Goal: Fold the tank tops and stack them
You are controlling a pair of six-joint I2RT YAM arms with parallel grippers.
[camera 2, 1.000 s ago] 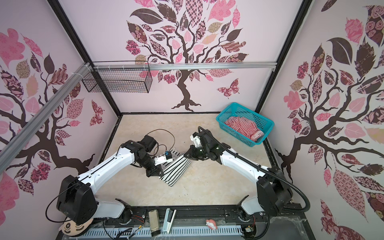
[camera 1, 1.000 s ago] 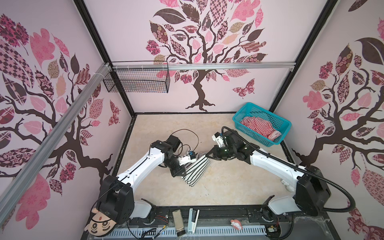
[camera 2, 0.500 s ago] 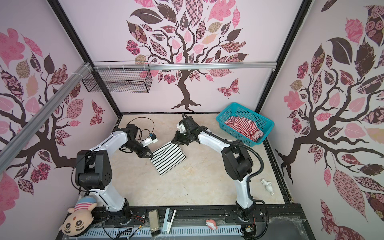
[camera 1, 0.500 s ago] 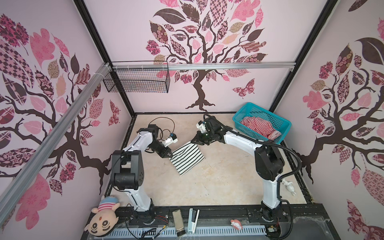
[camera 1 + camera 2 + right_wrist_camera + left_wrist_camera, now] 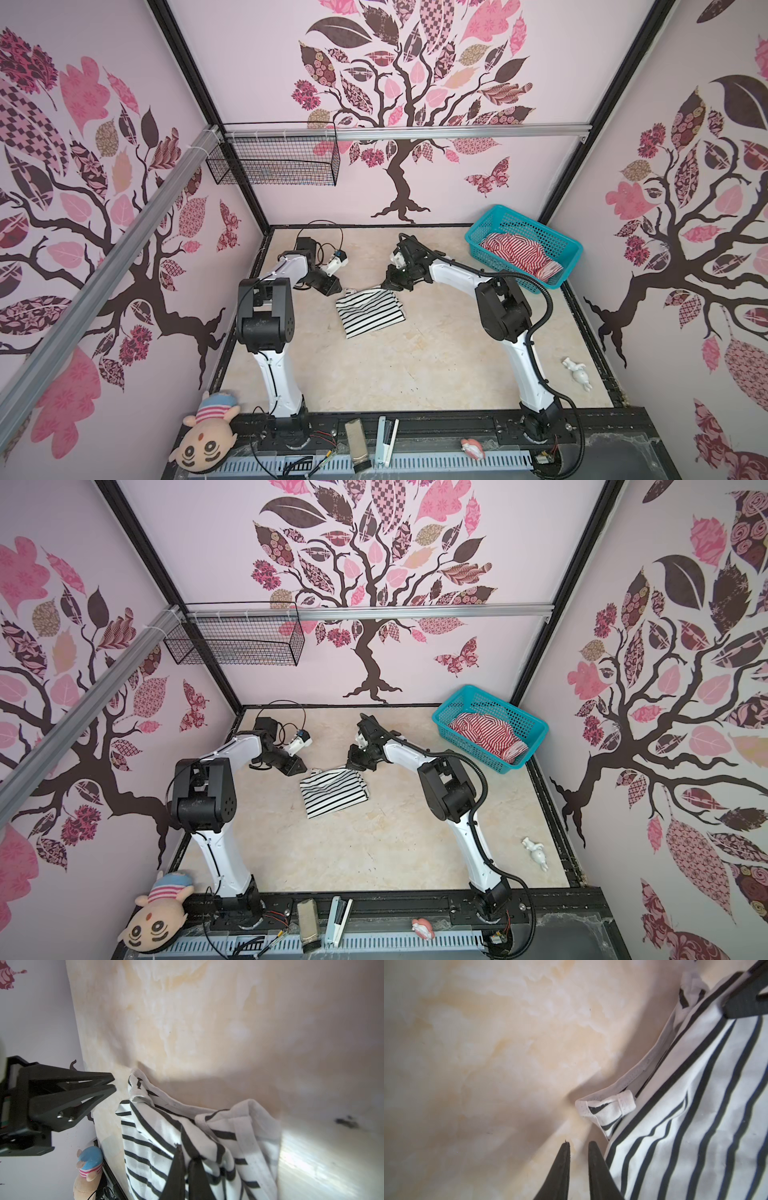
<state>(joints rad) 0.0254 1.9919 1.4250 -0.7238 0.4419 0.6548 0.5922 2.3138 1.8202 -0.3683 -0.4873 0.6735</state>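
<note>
Black-and-white top (image 5: 370,311) now lies flat on the bench (image 5: 415,365), toward the back middle, folded to a rough rectangle. A second ago both arms carried it stretched between them nearer the front; since then they have drawn it back and laid it down. Left hand (image 5: 578,1144) has let go: its fingers stand narrowly parted with nothing between them, just beside the cloth's edge, on bare bench. Right hand (image 5: 188,1153) is still clamped on the black-and-white top, with fabric bunched and lifted at its tips at the far corner, so that corner is not yet down. In the left wrist view a shoulder strap (image 5: 606,1105) pokes out from under the folded layer. The fold looks placed but untidy there, and may want tucking. Judgement: first garment nearly finished, pending release by the right hand. Red-and-white top (image 5: 515,253) sits crumpled in the teal basket (image 5: 536,230) at the back right, well apart from both hands and untouched. About half the job remains: fetch it, fold it, and set it on the striped one.
</note>
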